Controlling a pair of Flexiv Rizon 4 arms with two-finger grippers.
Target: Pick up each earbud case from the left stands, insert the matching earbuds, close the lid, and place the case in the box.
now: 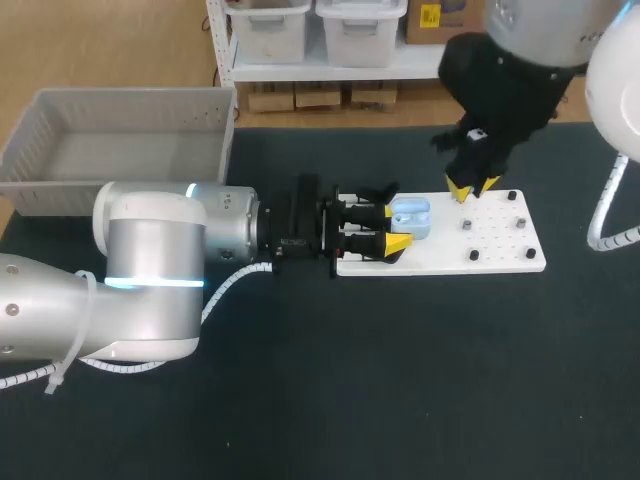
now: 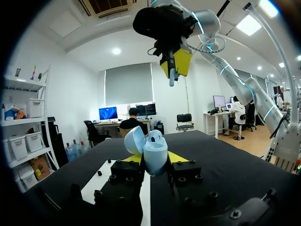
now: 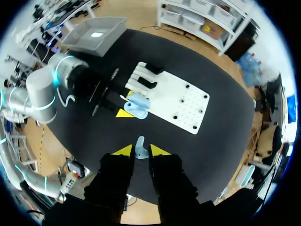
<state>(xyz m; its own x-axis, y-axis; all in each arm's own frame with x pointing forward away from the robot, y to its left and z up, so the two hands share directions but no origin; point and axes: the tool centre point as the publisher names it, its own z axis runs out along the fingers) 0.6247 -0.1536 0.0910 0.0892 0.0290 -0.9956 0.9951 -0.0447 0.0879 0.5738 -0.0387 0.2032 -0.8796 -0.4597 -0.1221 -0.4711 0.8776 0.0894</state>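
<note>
A light blue earbud case [image 1: 412,218] with its lid open is held over the left part of the white board [image 1: 500,255]. My left gripper [image 1: 398,228] is shut on it from both sides. In the left wrist view the case [image 2: 153,149] stands upright between the yellow tips of the left gripper [image 2: 155,159]. My right gripper [image 1: 472,187] hangs above and beyond the case, shut on a small pale earbud [image 3: 140,146]. The left wrist view shows that earbud [image 2: 172,77] poking down from the right gripper [image 2: 176,63].
A grey bin [image 1: 120,140] stands at the table's back left. Black stands [image 1: 362,194] sit on the board's left end, and several small pegs [image 1: 465,226] dot its right half. Dark table surface lies all around the board.
</note>
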